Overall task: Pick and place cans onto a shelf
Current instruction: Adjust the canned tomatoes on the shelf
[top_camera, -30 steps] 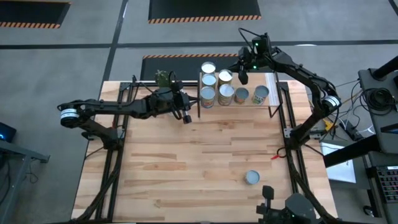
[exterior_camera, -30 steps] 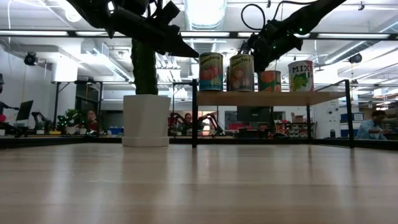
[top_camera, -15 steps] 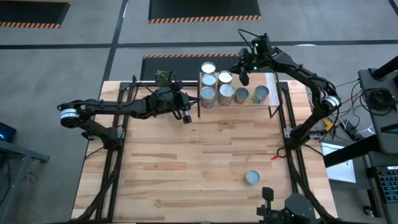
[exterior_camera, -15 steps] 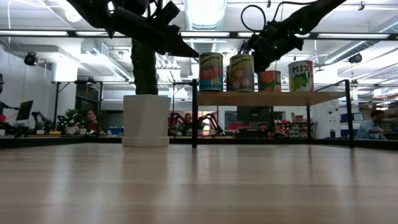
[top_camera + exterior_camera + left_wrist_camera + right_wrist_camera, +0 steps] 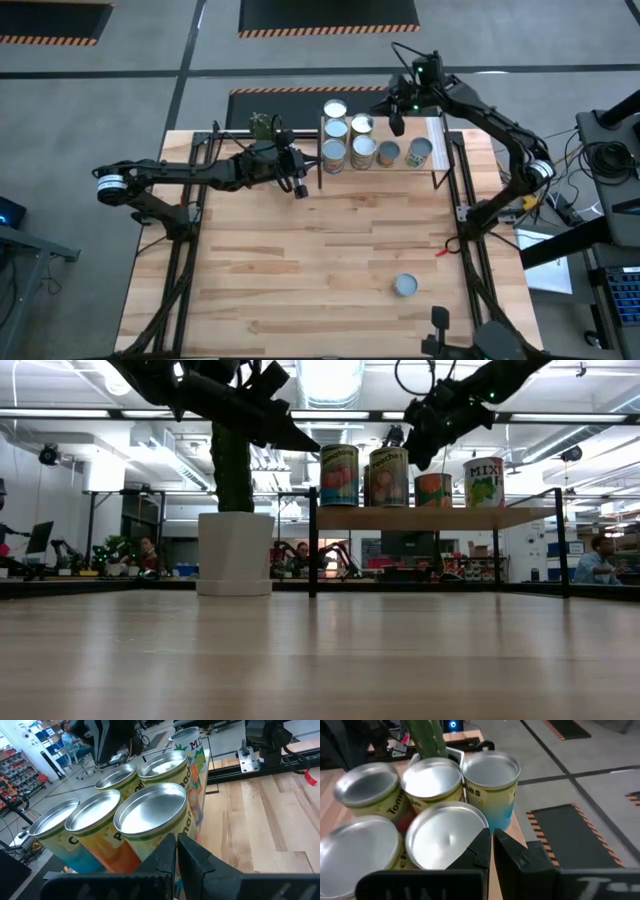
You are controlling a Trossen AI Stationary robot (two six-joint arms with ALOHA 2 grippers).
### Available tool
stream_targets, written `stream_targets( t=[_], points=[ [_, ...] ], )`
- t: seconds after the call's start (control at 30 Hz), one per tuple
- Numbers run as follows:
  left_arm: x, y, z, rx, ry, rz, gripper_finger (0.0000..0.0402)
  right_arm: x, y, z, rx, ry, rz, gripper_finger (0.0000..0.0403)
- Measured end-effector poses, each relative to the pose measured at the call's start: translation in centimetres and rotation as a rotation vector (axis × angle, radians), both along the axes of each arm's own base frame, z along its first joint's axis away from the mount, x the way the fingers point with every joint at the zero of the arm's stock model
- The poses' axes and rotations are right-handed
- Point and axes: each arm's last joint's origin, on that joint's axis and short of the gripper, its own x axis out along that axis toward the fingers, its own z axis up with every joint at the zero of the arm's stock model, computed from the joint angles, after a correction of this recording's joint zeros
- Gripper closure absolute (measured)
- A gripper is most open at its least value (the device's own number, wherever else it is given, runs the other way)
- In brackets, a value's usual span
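- The slatted light-wood tabletop (image 5: 320, 260) is carrying nearly everything; one last short grey-blue metal can with a shiny round top (image 5: 405, 286) is standing alone near its 5 o'clock edge, well apart from both arms.
- The light wooden rectangular shelf on a thin black metal frame (image 5: 440, 128) is sitting at the tabletop's 12 o'clock side, holding seven labelled, silver-topped cans (image 5: 362, 150) packed close together.
- The right gripper (image 5: 395, 122) is hovering over the shelved cans, fingers pressed together, pinching nothing. It probably needs to lift straight clear so no neighbour gets nudged, then open wide before descending squarely over the lone can.
- The left gripper (image 5: 297, 188) is waiting at the shelf's 9 o'clock side, also pressed together and empty.
- The smooth cylinders are likely to slip, so a centred mid-height grip looks wise.
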Motion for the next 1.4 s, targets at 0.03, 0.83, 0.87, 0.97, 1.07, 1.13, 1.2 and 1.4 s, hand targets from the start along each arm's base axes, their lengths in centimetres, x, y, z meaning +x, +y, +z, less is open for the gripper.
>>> stream_targets(
  t=[0.03,0.83,0.87,0.97,1.07,1.13,1.2,1.4],
  points=[
    [0.0,0.0,0.0,0.000,-0.001,0.000,0.0401,-0.1,0.2,0.3,0.001,-0.006,-0.003,0.0394],
    [1.1,0.5,-1.0,0.014,-0.011,0.044,0.0402,-0.2,2.0,1.9,-0.024,-0.035,0.021,0.0394],
    [1.1,0.5,-1.0,0.014,-0.010,0.044,0.0402,-0.2,2.0,1.9,-0.023,-0.035,0.021,0.0394],
    [1.2,0.5,-1.0,0.015,-0.015,0.044,0.0402,-0.2,2.0,1.9,-0.023,-0.035,0.021,0.0394],
    [1.2,0.5,-0.8,0.019,-0.033,0.044,0.0402,-0.2,2.0,1.9,-0.023,-0.035,0.021,0.0394],
    [1.2,0.5,-0.6,0.024,-0.052,0.044,0.0402,-0.2,2.0,1.9,-0.023,-0.035,0.021,0.0394],
    [1.3,0.5,-0.6,0.026,-0.057,0.044,0.0402,-0.2,2.0,1.9,-0.023,-0.035,0.021,0.0394],
    [1.3,0.5,-0.6,0.025,-0.055,0.045,0.0402,-0.2,2.0,1.9,-0.023,-0.034,0.022,0.0394]
  ],
)
